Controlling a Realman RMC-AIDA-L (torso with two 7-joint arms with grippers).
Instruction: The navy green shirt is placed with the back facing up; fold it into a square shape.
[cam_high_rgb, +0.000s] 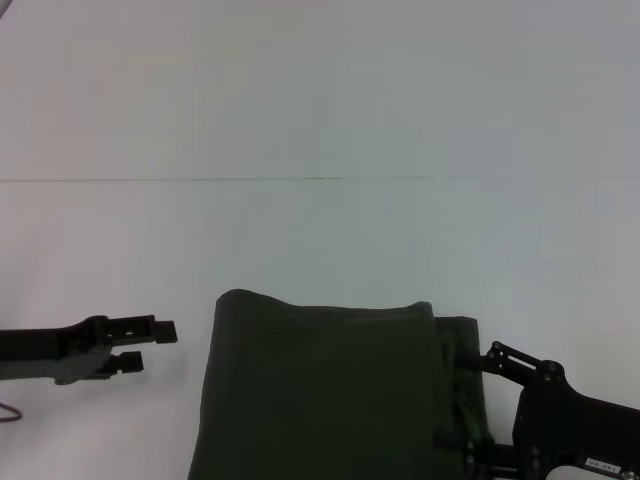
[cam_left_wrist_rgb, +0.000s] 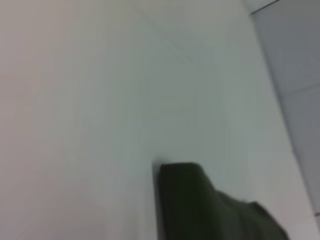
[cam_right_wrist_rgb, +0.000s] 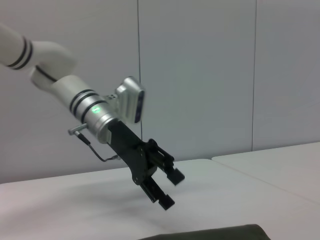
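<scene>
Navy green shirt (cam_high_rgb: 330, 390), soft matte rectangle, rounded fold edges

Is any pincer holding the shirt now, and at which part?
Left pincer is open, holding nothing. Right pincer is open at the navy green shirt's right edge, holding nothing.

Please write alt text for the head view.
A folded dark olive-green shirt lies on a white table. The left tool, open, hovers left of it; the right tool is at its right edge.
</scene>
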